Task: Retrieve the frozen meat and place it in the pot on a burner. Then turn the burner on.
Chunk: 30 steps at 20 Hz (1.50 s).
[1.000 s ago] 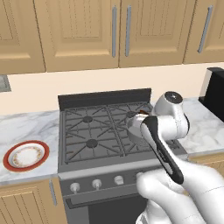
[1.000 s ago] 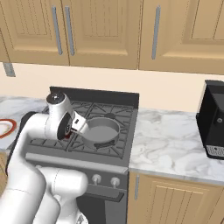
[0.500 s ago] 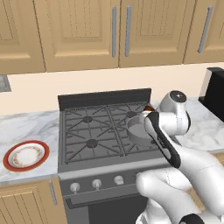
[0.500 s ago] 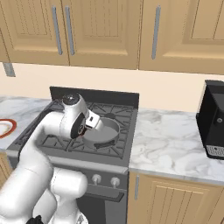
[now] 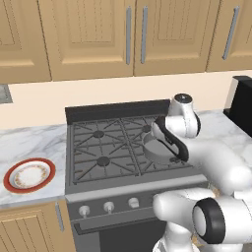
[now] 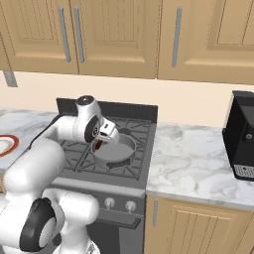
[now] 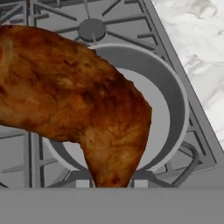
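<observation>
The frozen meat (image 7: 83,100), a reddish-brown drumstick, hangs large in the hand view with my gripper (image 7: 111,181) shut on its narrow end. Directly below it lies the shallow grey pot (image 7: 179,100) on the stove's front right burner. In the right base view my gripper (image 6: 101,141) hovers just above the left part of the pot (image 6: 124,149), and a bit of the red meat (image 6: 99,145) shows under the hand. In the left base view the arm's wrist covers most of the pot (image 5: 150,152).
A red-rimmed white plate (image 5: 29,174) sits on the marble counter left of the stove. A black appliance (image 6: 243,134) stands on the right counter. The burner knobs (image 5: 108,206) line the stove's front panel. Wooden cabinets hang above.
The hand has moved a little to the right, carrying the meat until it hangs over the pot. The grip stayed shut.
</observation>
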### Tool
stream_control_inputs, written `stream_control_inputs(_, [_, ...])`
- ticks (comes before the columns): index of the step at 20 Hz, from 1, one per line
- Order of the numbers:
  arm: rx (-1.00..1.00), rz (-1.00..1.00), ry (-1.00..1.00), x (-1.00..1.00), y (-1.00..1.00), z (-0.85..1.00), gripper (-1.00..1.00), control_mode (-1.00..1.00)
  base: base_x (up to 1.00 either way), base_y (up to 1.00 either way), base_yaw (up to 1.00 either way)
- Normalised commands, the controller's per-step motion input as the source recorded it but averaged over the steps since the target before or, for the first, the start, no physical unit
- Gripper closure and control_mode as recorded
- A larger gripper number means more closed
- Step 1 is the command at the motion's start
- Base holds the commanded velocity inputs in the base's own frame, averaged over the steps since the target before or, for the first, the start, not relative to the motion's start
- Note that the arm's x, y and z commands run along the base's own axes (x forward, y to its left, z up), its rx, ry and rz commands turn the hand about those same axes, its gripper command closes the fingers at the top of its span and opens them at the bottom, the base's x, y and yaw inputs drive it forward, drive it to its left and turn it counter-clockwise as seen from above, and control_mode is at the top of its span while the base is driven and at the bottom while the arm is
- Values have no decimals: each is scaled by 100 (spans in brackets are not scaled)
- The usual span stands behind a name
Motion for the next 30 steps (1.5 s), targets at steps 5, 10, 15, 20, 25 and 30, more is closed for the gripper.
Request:
stream_control_inputs(5, [0,-1,12,23,-9,-38,100,-100,0,0,0])
stream_control_inputs(10, [0,0,12,9,-10,-41,100,-100,0,0,0])
stream_control_inputs(15, [0,0,13,6,-6,-36,100,-100,0,0,0])
stream_control_inputs(20, [0,0,14,8,-4,-29,100,-100,0,0,0])
stream_control_inputs(25, [0,0,16,11,-2,-11,100,-100,0,0,0])
stream_control_inputs(30, [0,0,9,9,0,-3,100,-100,0,0,0])
